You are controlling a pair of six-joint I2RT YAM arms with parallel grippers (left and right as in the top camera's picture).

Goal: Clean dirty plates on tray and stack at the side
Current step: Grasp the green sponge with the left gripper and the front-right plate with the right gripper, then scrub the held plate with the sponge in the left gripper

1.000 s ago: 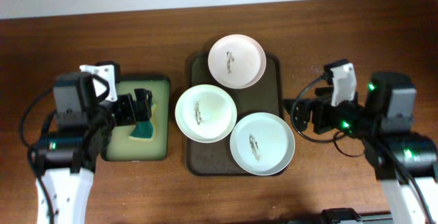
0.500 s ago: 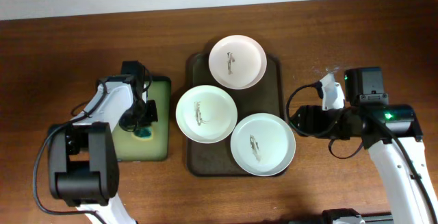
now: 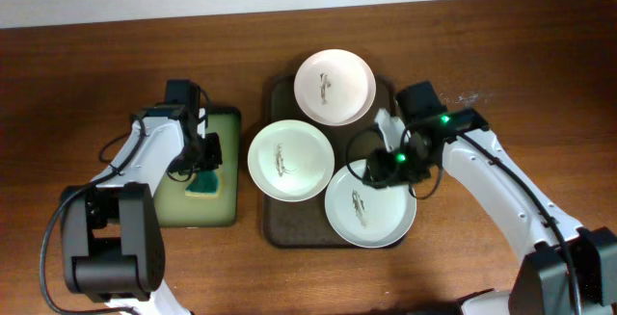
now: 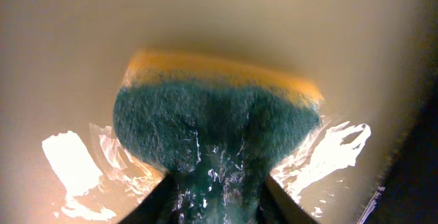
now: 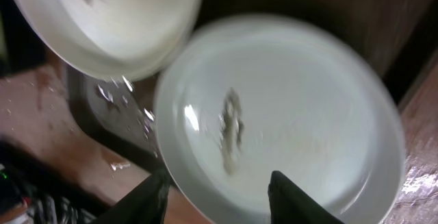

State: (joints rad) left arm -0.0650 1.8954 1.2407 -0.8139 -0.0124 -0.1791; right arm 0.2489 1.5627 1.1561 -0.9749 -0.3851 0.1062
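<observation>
Three white plates, each with a dark smear, rest on the dark brown tray (image 3: 280, 228): one at the back (image 3: 334, 86), one at the left (image 3: 289, 159), one at the front right (image 3: 370, 203). My right gripper (image 3: 390, 166) hovers over the front right plate's back-left rim. In the right wrist view its jaws (image 5: 219, 203) stand apart, one finger outside the rim, the other over the plate (image 5: 294, 114). My left gripper (image 3: 201, 166) is shut on a green and yellow sponge (image 4: 212, 128), which lies in the small tray.
The green-rimmed tray (image 3: 229, 122) with a wet yellowish inside sits left of the brown tray. Bare wooden table (image 3: 482, 55) lies to the right and at the back. Both arms' bodies reach in from the front corners.
My left gripper has closed on the sponge in the small tray. The right arm has swung left from the table's right side to the front right plate, and its jaws have narrowed.
</observation>
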